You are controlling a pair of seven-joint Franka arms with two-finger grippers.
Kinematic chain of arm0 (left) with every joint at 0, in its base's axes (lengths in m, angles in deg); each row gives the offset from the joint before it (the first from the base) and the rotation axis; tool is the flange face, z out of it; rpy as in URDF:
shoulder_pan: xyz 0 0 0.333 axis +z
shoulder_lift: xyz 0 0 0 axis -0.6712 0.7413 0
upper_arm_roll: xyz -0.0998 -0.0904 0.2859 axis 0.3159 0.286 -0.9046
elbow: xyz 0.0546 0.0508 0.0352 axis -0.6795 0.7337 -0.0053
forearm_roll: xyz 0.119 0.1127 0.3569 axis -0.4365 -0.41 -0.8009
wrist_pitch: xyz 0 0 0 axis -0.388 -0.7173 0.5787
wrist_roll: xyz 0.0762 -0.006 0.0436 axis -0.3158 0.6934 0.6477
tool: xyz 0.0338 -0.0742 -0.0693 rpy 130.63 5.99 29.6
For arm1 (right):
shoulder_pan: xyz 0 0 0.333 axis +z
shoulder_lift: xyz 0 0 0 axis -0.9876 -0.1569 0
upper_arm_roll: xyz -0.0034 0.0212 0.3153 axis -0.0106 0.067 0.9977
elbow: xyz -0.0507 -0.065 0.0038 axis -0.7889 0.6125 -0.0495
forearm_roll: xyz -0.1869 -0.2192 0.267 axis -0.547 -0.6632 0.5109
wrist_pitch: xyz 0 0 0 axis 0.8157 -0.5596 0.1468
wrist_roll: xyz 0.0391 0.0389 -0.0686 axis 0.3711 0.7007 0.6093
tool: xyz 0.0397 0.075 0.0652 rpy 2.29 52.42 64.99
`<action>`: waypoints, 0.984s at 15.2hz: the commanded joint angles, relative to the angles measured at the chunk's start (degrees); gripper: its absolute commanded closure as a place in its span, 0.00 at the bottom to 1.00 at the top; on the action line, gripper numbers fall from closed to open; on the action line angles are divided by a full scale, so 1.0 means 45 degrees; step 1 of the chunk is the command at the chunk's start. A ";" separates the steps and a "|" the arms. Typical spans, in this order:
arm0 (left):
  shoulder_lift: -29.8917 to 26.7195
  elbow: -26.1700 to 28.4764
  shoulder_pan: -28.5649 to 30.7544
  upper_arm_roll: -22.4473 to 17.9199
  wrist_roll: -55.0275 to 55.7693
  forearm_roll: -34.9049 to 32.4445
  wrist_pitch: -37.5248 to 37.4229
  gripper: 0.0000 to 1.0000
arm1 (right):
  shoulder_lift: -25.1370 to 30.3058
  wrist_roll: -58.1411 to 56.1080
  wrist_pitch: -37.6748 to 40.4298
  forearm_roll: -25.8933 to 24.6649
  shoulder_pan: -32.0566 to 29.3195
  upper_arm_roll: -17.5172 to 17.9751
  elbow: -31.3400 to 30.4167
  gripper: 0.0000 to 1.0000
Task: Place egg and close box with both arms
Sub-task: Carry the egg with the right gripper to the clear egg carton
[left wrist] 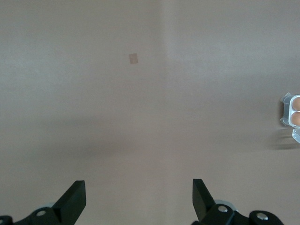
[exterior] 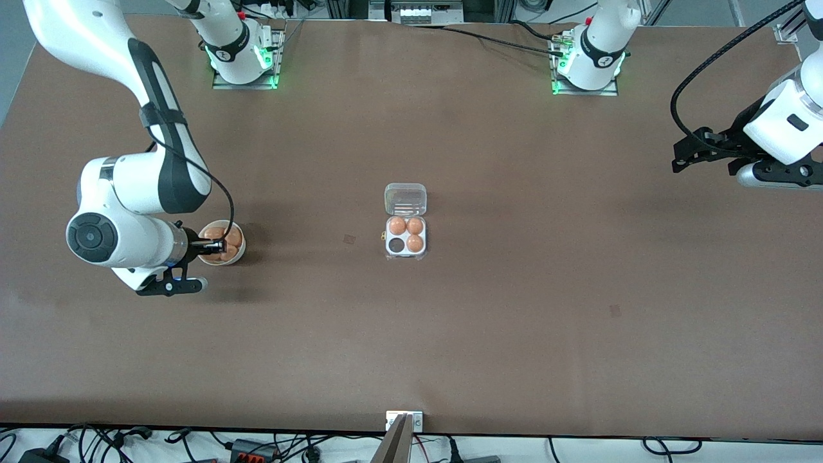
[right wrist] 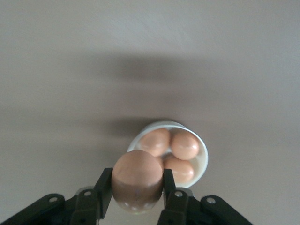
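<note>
Smooth matt egg (right wrist: 137, 180), clear glossy plastic box (exterior: 406, 222) lid, matt table (exterior: 514, 308)

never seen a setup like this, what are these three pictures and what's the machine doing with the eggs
These are two white robot arms bolted at one edge of a brown table, each ending in a black two-finger gripper. The big picture looks down from a high camera facing them. The other two come from small cameras on each arm's wrist, looking past its own fingers.

Mid-table sits the box, a four-cell egg carton with its clear lid open; three cells hold eggs, one is empty. Toward the right arm's end stands a white bowl of more eggs.

The right gripper is over that bowl, shut on the egg. The left gripper waits open above bare table at its own end, holding nothing.
</note>
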 commanded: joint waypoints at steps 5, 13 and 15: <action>0.0159 -0.0391 -0.0051 -0.0004 0.0142 -0.0015 -0.0091 0.00 | -0.0753 0.1098 -0.2065 -0.0021 0.2842 0.0077 0.0561 1.00; 0.0159 -0.0390 -0.0071 0.0016 0.0142 -0.0015 -0.0130 0.00 | -0.2003 0.4396 -0.4139 0.0018 0.4974 0.0525 0.0561 1.00; 0.0159 -0.0371 -0.0071 0.0016 0.0162 -0.0015 -0.0130 0.00 | -0.2257 0.5042 -0.4179 -0.0001 0.5578 0.0545 0.0561 1.00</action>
